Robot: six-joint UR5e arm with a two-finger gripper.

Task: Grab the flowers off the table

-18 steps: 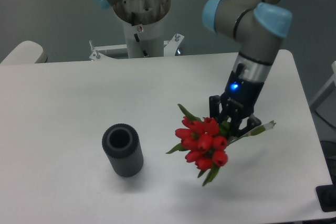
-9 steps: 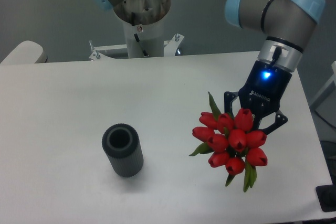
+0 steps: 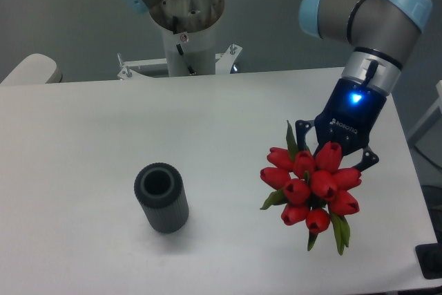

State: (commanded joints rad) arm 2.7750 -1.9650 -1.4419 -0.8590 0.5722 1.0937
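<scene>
The flowers [image 3: 311,186], a bunch of red tulips with green leaves, hang in the air above the right part of the white table [image 3: 103,143], blooms facing the camera. My gripper [image 3: 338,160] is shut on their stems just behind the blooms, and the stems themselves are hidden behind the flower heads. A blue light glows on the gripper's wrist.
A dark grey ribbed cylinder [image 3: 161,197] stands upright on the table's left-centre, well apart from the flowers. The arm's base column [image 3: 186,25] rises behind the far edge. The table's right edge lies close under the gripper.
The gripper has lifted the flowers higher above the table and swung them to the right, turning the blooms toward the camera. The grey cylinder has not moved.
</scene>
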